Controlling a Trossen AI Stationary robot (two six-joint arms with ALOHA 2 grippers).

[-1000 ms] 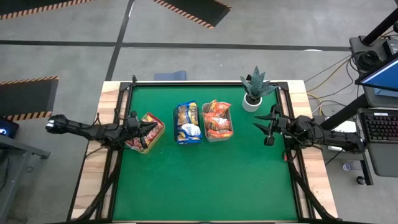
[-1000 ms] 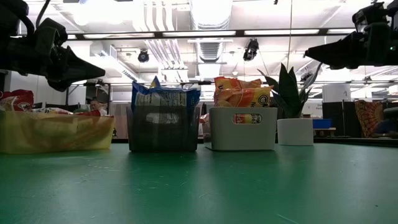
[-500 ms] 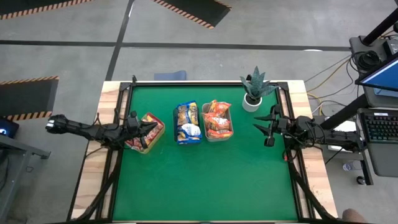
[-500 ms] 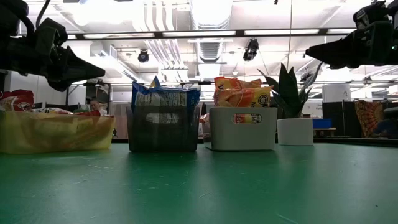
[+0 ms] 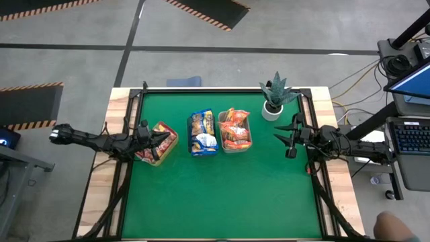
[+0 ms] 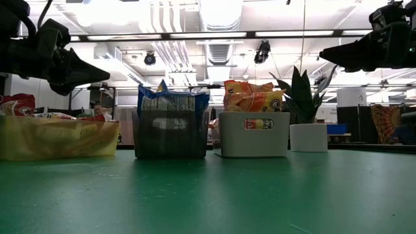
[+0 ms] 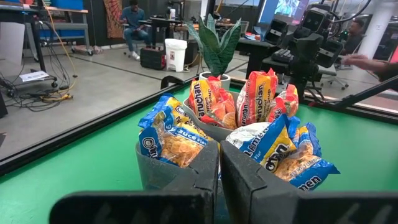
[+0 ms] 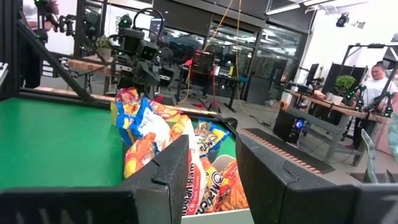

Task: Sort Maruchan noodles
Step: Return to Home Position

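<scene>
All the noodles were in three bins lined up side by side across the upper middle of the green table (image 5: 222,195) in the high view. The red packets (image 5: 149,153) lay in the yellow bin (image 6: 58,140) at the left end of the row. The blue-and-yellow packets (image 5: 201,134) filled the black bin (image 6: 170,136) in the middle. The orange packets (image 5: 235,131) filled the grey bin (image 6: 253,133) at the right end.

In the high view each bin's long side ran from the top of the frame toward the bottom, and the blue-and-yellow and orange packets lay along that same line. In the low view these two sets stood on edge, their crinkled top ends poking up above the rims. The red ones sat lower and only just cleared the yellow wall.

The left gripper (image 5: 166,137) hung over the yellow bin at centre left, pointing toward the right of the frame. Its jaws were pressed nearly together with nothing between them. The right gripper (image 5: 282,138) hovered above bare table at centre right, well apart from the bins and pointing back toward the left. Its jaws were partly open and empty.

A potted plant (image 5: 275,94) stood in the upper right of the table, beyond the grey bin.
</scene>
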